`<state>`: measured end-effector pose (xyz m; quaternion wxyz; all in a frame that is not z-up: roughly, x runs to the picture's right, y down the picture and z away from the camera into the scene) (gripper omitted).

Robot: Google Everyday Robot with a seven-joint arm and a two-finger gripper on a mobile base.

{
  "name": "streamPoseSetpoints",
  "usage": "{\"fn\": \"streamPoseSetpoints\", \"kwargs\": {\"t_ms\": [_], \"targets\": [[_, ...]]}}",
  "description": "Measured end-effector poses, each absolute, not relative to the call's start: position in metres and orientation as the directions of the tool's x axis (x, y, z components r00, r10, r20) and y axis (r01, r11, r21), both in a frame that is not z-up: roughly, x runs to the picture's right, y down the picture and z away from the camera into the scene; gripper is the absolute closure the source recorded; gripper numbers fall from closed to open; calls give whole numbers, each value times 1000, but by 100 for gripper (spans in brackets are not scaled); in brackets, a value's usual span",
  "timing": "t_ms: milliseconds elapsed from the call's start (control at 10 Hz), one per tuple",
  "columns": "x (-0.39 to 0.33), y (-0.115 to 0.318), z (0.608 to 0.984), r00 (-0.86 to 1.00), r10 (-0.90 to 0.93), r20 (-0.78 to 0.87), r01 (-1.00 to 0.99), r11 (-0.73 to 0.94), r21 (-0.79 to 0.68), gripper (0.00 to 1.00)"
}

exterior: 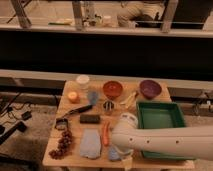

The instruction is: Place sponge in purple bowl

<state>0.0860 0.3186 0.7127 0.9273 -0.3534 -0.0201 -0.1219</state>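
**Claw hanging low over the sponge at the table's front edge**

The gripper (119, 153) is hanging low at the near edge of the wooden table (70, 109). It is mostly hiding behind the thick white arm (165, 142), which is reaching in from the right of the view. Whether the claw is open or closed cannot be told. The sponge (113, 154) is lying right at it, peeking out from under the arm. Contact between the two cannot be made out.

Just left of the sponge an orange carrot-like piece (105, 134) is lying, and beside that the flat blue-grey cloth (91, 144). Farther back the dark block (90, 118) is sitting. The green tray (160, 116) is occupying the table's right side. Behind the tray, at the far corner and well apart from the sponge, the purple bowl (150, 88) is sitting, with the orange-red bowl (113, 89) to its left.
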Motion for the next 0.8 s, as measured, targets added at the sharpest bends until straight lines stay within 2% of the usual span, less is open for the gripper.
{"fn": "streamPoseSetpoints", "kwargs": {"t_ms": [800], "targets": [[92, 318, 719, 974, -200, 103, 220, 748, -626, 20]]}}
